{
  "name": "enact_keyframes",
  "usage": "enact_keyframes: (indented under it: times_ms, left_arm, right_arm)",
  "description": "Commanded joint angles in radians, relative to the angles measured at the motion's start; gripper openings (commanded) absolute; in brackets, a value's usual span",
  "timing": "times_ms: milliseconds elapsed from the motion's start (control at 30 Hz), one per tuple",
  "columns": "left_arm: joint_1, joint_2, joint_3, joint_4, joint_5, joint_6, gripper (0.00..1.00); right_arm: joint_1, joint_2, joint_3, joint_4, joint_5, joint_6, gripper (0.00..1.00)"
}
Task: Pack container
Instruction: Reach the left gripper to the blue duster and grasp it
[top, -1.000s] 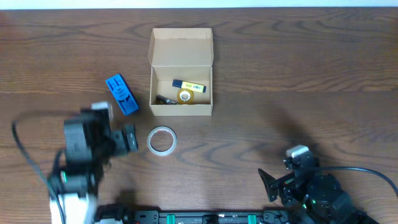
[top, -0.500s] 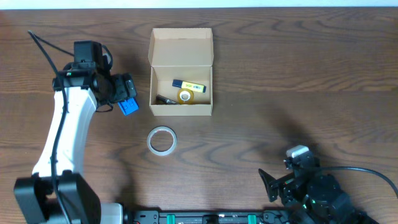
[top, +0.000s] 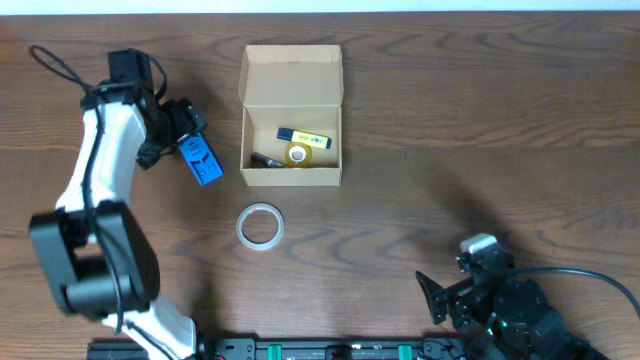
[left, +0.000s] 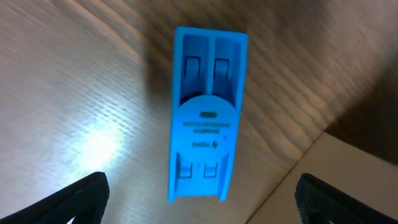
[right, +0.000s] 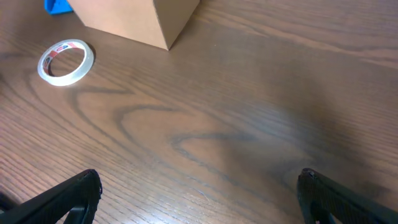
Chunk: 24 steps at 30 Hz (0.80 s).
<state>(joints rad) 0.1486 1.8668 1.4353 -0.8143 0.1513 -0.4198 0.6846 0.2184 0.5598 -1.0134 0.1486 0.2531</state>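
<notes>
Wood-grain surface (top: 480, 130) fills the overhead view. The left arm (top: 95, 190) reaches from the near left edge up to the far left. Its left fingers (left: 87, 199) are spread wide above a blue plastic case (left: 205, 118), and in the wrist view neither touches it. The right arm (top: 505, 310) sits folded at the near right. The right fingers (right: 68, 199) are likewise spread apart, with nothing between them but bare wood.

The container (top: 291, 177), a plain tan cardboard box, stands at the far middle, a little left of centre. Its flap lid is open and leans back on the far side. The blue plastic case lies flat on the wood just left of the box, tilted and apart from it.

A clear tape roll (top: 260, 225) lies flat near the box's front left corner, on the near side, not touching it.

Inside the box are a yellow highlighter (top: 303, 137) with a blue cap, a small yellow tape roll (top: 298, 153) just beside it, and a thin dark item (top: 266, 159) to their left, too small to name.
</notes>
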Motion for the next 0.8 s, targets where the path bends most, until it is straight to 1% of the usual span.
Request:
enact_keyframes:
  times_ms: [0,467,600,633,767]
  left_arm:
    - [0.002,0.076,0.051,-0.023,0.026,-0.015,0.96]
    - [0.002,0.233,0.06,-0.022,0.023,-0.022,0.96]
    - [0.002,0.264,0.06,-0.019,0.018,-0.014,1.0]
    - [0.002,0.269,0.06,-0.019,0.018,-0.009,0.92]
    - [0.002,0.28,0.06,-0.018,0.017,0.005,0.72]
  right_arm:
    - [-0.003,-0.004,0.002,-0.002,0.005,0.012,0.99]
    - [-0.003,-0.004,0.002,-0.002,0.005,0.012,0.99]
    - [-0.003,-0.004,0.002,-0.002,0.005,0.012,0.99]
    - [-0.003,-0.004,0.002,-0.002,0.005,0.012,0.99]
    - [-0.003,-0.004,0.002,-0.002,0.005,0.012,0.99]
